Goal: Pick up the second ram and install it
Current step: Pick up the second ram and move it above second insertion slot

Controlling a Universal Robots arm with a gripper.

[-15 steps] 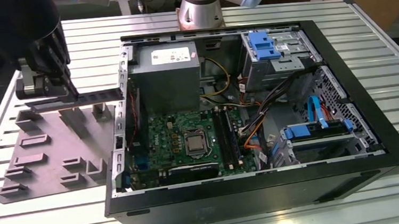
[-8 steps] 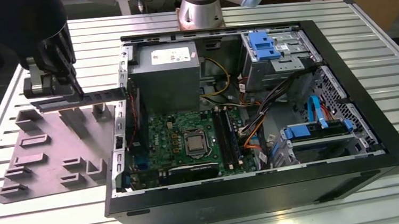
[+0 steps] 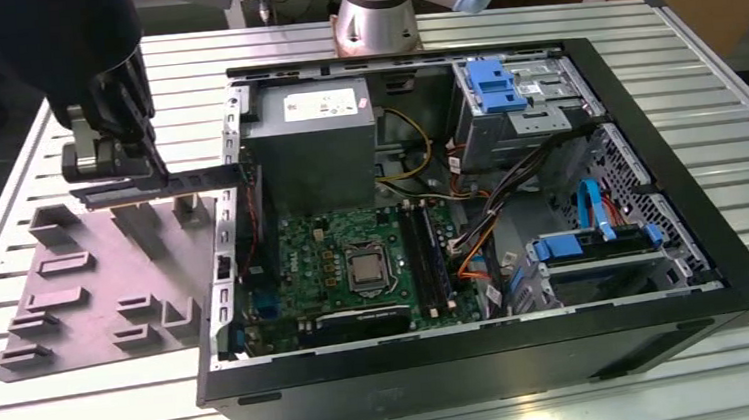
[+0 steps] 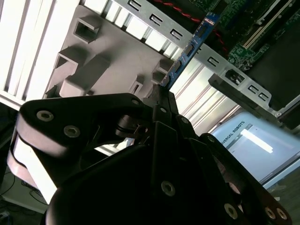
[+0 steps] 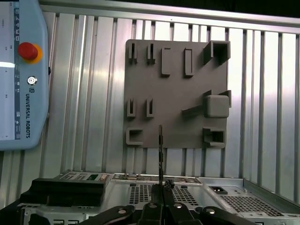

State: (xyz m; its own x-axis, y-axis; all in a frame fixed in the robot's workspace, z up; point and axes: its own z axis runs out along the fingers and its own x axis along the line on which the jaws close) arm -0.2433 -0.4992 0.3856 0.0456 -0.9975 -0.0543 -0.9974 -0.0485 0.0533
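Slatted alu table (image 3: 740, 91) w/ open PC case (image 3: 494, 361). Gripper (image 3: 124, 179) clamped on second ram (image 3: 192, 179), just outside the case wall, free end near its rim. Risk: end clips the rim, ram twists in grip.

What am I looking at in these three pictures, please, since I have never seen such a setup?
This is a robot arm working on an open computer case on a slatted metal table. One picture comes from a camera standing off the arm; the other two come from cameras riding near its wrist. Its gripper is shut on the second ram, a thin memory stick, held in the air over the edge of a grey plastic tray beside the case.
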